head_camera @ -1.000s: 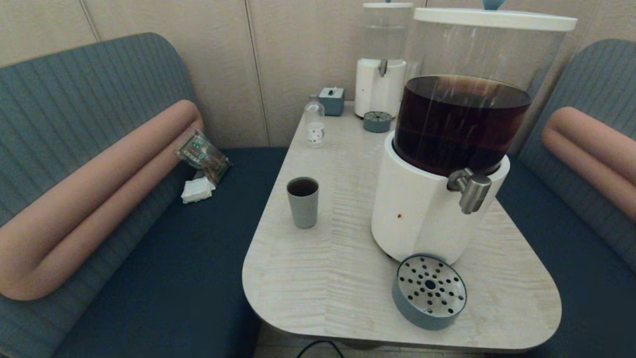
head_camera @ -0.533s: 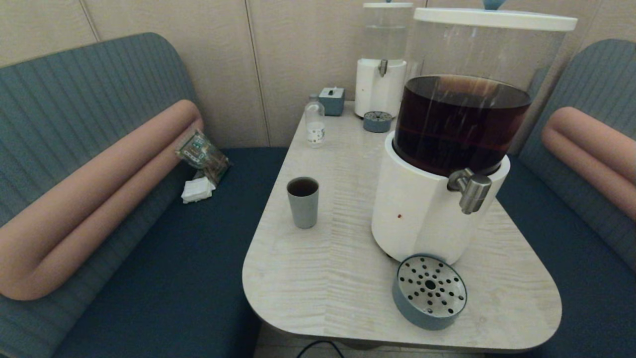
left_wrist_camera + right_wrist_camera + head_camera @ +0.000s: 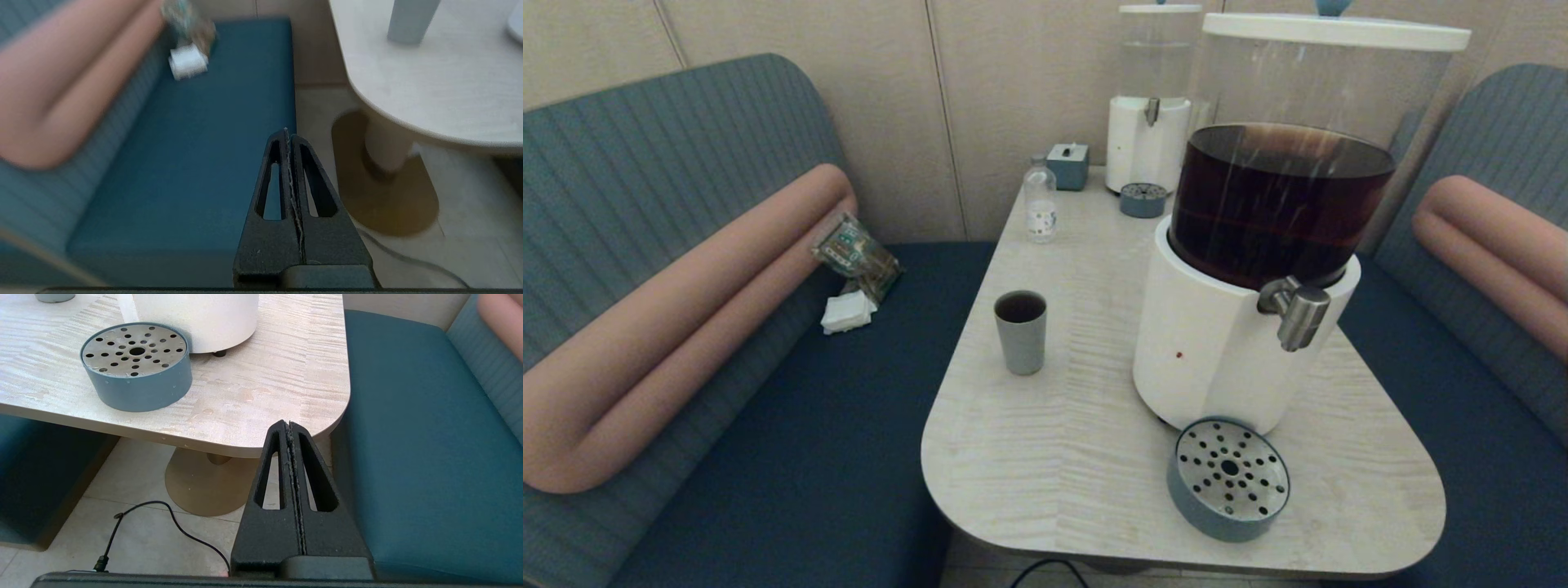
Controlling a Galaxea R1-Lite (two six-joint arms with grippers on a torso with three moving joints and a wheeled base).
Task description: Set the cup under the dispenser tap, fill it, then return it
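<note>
The grey-blue cup stands upright on the table's left side, dark liquid inside; its lower part shows in the left wrist view. The steel dispenser tap juts from the big white-based dispenser holding dark brown liquid. Below the tap sits a round blue drip tray with a perforated metal top, also seen as the drip tray. My left gripper is shut and empty, low beside the table over the blue seat. My right gripper is shut and empty, below the table's near right corner. Neither arm appears in the head view.
A narrower dispenser with clear liquid, a small drip tray, a clear bottle and a small blue box stand at the table's far end. Snack packets lie on the left bench. A cable runs across the floor.
</note>
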